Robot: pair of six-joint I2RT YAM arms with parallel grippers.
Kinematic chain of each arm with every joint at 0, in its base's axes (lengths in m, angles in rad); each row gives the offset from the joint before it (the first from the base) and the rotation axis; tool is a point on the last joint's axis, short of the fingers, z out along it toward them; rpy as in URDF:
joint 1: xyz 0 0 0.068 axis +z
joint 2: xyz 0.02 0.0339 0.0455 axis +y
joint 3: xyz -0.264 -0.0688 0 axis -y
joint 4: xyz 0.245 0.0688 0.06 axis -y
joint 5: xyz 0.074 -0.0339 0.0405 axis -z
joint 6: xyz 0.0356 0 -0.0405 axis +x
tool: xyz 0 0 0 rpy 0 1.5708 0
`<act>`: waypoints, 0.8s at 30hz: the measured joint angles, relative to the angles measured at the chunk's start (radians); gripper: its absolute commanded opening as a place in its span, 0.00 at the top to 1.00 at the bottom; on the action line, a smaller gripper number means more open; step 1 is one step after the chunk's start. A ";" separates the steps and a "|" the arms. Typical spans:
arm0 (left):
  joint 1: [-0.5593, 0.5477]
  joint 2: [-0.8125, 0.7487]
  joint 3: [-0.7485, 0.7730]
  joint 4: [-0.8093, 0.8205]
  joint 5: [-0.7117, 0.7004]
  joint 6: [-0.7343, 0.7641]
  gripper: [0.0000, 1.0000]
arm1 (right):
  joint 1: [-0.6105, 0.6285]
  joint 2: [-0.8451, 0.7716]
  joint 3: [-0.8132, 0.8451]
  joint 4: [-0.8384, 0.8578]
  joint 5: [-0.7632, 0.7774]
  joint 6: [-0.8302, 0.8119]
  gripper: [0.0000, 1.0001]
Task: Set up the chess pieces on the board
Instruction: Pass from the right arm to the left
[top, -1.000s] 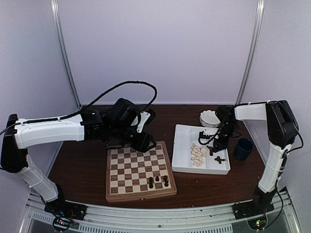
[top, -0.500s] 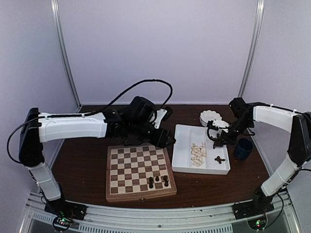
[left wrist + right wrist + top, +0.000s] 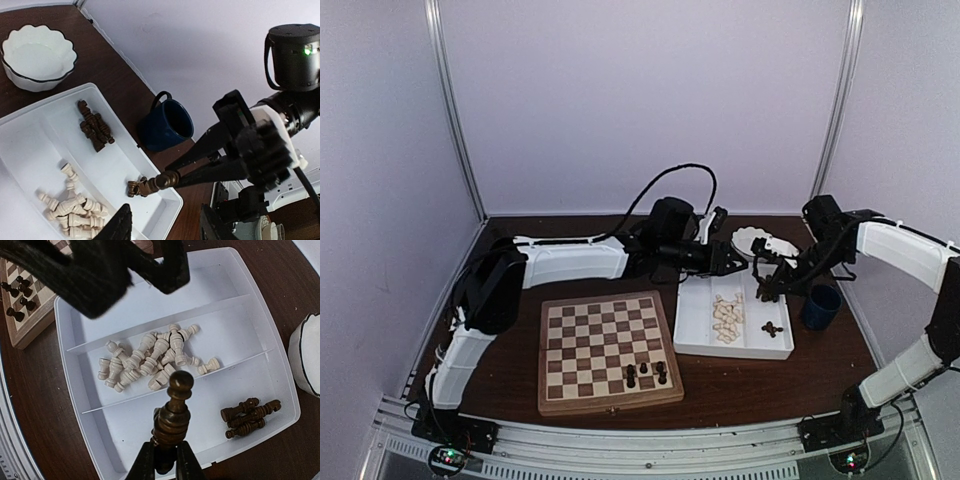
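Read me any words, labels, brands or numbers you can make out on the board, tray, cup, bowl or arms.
None: no text is readable in any view.
The board, white tray, blue cup, white bowl and the dark piece in the right tool show no print.
Only sign: a green light on a right arm joint, no lettering.
The lights at the arm bases: too small to read.

One board (image 3: 585, 345), one white three-compartment tray (image 3: 695, 322), one white scalloped bowl (image 3: 767, 243) and one blue mug (image 3: 820, 306).
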 measured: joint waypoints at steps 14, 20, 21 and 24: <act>-0.024 0.175 0.192 0.043 0.097 -0.203 0.67 | 0.000 -0.020 -0.020 -0.002 -0.025 0.003 0.88; -0.031 0.196 0.226 0.048 0.110 -0.227 0.73 | 0.000 -0.021 -0.020 -0.006 -0.027 0.003 0.88; -0.031 0.200 0.232 0.048 0.111 -0.229 0.74 | 0.000 -0.021 -0.020 -0.008 -0.028 0.003 0.88; -0.031 0.209 0.240 0.048 0.113 -0.236 0.79 | 0.000 -0.021 -0.020 -0.008 -0.029 0.003 0.88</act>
